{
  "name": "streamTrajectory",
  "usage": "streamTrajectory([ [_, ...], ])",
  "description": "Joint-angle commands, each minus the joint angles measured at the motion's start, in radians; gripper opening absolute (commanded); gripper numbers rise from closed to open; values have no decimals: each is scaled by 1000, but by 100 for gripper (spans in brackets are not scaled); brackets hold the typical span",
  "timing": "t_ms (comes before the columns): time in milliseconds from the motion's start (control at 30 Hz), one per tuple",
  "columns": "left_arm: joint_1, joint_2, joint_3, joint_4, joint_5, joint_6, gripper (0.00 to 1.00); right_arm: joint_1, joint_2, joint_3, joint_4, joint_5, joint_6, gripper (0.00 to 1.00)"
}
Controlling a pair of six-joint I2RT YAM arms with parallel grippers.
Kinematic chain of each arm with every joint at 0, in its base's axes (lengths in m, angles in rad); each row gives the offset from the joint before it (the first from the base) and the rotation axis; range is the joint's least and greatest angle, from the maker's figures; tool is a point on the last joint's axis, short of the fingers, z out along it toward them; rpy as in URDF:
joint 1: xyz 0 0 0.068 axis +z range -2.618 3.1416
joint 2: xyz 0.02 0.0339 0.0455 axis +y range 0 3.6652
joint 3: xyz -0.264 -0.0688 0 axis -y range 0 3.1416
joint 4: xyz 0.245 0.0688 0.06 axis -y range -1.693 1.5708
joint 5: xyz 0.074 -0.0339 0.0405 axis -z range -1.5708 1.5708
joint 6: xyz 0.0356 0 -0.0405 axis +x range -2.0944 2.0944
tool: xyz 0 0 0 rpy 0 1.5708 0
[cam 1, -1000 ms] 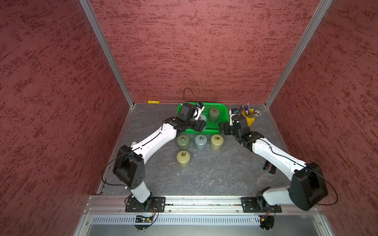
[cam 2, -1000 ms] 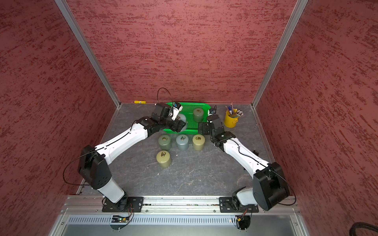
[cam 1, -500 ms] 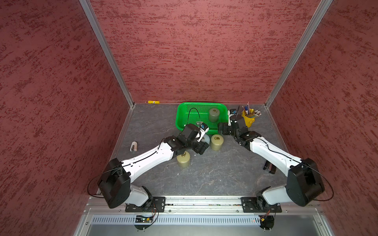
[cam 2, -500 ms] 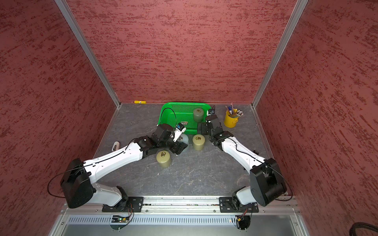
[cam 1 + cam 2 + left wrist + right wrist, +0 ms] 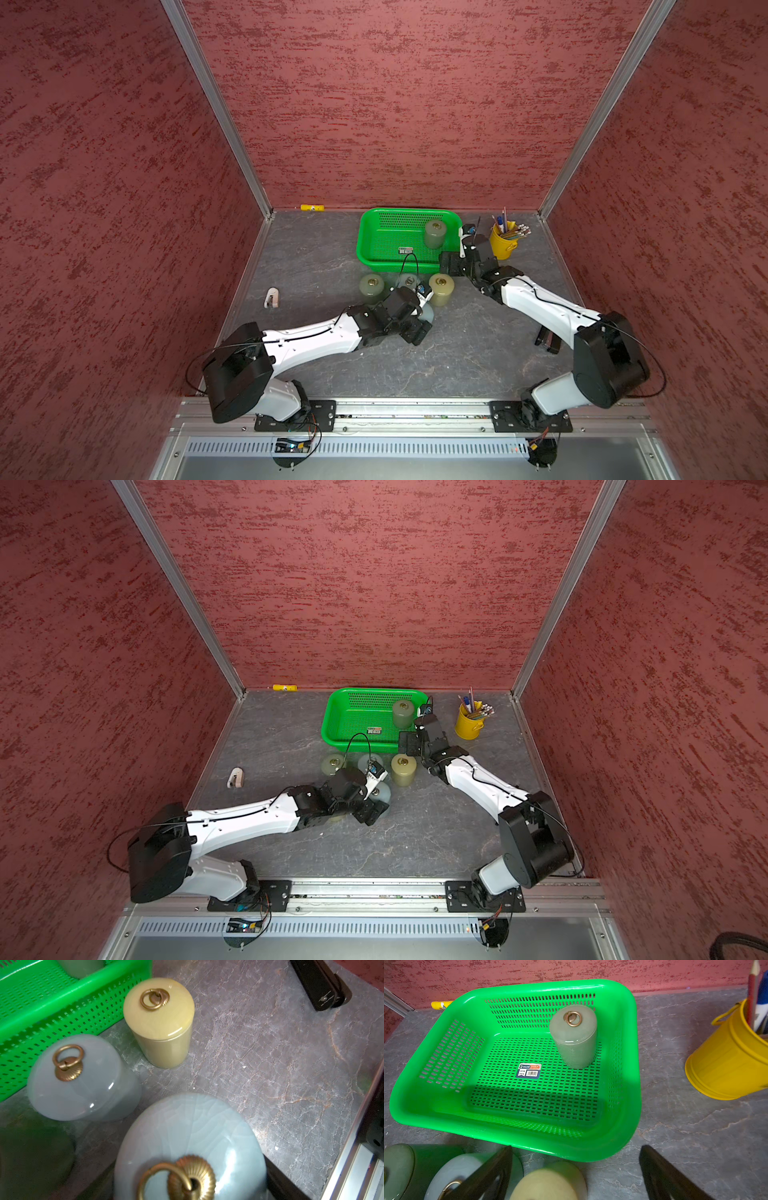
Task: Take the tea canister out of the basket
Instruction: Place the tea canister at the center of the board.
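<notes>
left fingers (image 5: 419, 332) clamp blue canister (image 5: 187, 1126) | basket (image 5: 512, 1138) holds grey-green canister (image 5: 577, 1047) (upright)

Robot lab test cell: red textured walls (image 5: 374, 104), aluminium corner posts (image 5: 216, 108), arm bases (image 5: 295, 415) bolted to rail (image 5: 415, 411).

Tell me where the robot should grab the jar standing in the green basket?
Grab the tea canister around its round body, just under the lid, coming straight down from above. It stands upright in a corner of the basket, close to two walls, so a sideways reach would probably bump the rim. The lid ring lies flat and looks too small to pinch.
</notes>
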Motion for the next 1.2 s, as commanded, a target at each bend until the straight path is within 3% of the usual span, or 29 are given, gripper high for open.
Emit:
streamTrajectory([
  [0, -9, 25, 8, 148, -64, -24, 0, -7, 15, 36, 27, -21, 9, 98],
  [433, -15, 100, -28, 213, -120, -46, 1, -7, 15, 36, 18, -18, 4, 98],
  [733, -20, 106, -58, 218, -153, -76, 16, -7, 25, 43, 21, -26, 4, 99],
  [800, -22, 106, -59, 210, -150, -82, 27, -7, 28, 45, 21, -27, 4, 98],
  [1000, -29, 108, -60, 192, -170, -86, 46, -7, 28, 43, 21, -27, 8, 98],
  [1167, -32, 114, -56, 182, -167, -89, 80, -7, 30, 36, 24, -31, 13, 98],
])
